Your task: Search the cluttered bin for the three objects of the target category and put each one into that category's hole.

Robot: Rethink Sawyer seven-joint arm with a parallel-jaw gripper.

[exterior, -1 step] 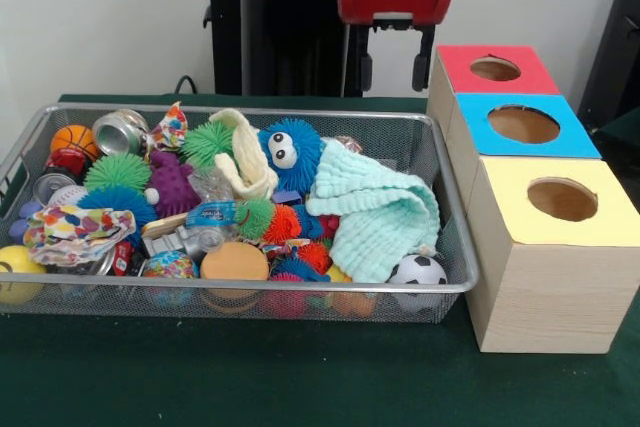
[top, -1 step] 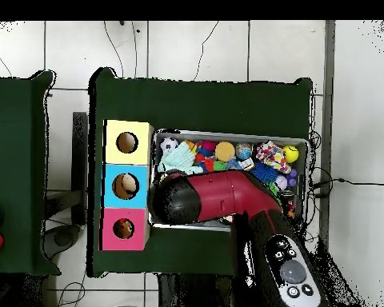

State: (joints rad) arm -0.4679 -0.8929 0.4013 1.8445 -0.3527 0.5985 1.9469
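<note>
Three holes wait for you in a row of wooden boxes: the red-topped box (exterior, -1 step: 494,69) nearest the gripper (exterior, -1 step: 394,72), then the blue-topped box (exterior, -1 step: 523,124), then the yellow-topped box (exterior, -1 step: 560,199) farthest out. Each hole faces straight up, so anything you sort must drop in from above. The row's long axis runs away from the gripper, alongside the wire bin (exterior, -1 step: 455,287).

You cannot tell the target category from the pictures, so the three objects cannot be named. They presumably lie somewhere in the bin's pile, below and forward of the gripper. Candidates include a soccer ball (exterior, -1 step: 417,270) in the corner beside the yellow-topped box, a small basketball (exterior, -1 step: 74,138) and a metal can (exterior, -1 step: 120,132) at the far end, and spiky rubber balls in between, one a blue ball with googly eyes (exterior, -1 step: 290,151). A mint cloth (exterior, -1 step: 375,212) drapes over part of the heap and may hide things.

Your gripper hangs high above the bin, inside its back rim, its two black fingers spread apart and holding nothing.
</note>
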